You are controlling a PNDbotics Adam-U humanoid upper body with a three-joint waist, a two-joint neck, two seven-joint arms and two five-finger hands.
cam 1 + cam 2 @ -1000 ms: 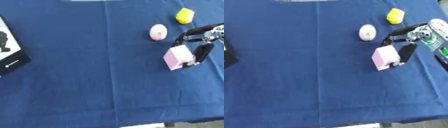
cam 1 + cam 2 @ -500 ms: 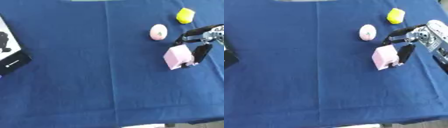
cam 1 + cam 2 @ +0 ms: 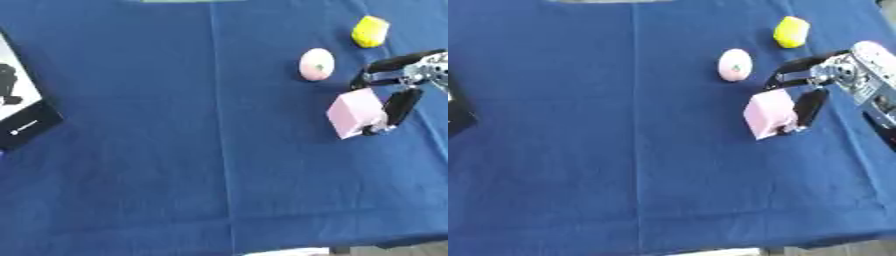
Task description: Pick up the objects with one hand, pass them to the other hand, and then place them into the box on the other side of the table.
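Deep blue cloth covers the counter (image 3: 175, 150) from edge to edge, with a straight crease running down it left of the middle. At the far left edge lies a flat box (image 3: 22, 107), white on top with a black figure printed on it and a black side panel bearing small white lettering; only part of it shows in the left eye view, and just a dark corner of it in the right eye view.

Three small things sit together in the upper right part of the cloth. Farthest back is a yellow rounded object (image 3: 370, 31), lemon-like in shape. Nearer and to its left lies a pale pink egg-shaped object (image 3: 316, 64) with a small dark mark on its top. Nearer again stands a pink block-shaped object (image 3: 355, 112), tilted, with a lighter top face.

The robot's right hand (image 3: 815, 82), black with silver joints, reaches in from the right edge. One dark finger stretches along the far side of the pink block and another comes down against its right side, so the hand is grasping the block between them. The block is still resting on the cloth. The egg-shaped object lies just beyond the upper finger, apart from it.

The left hand shows in neither view.
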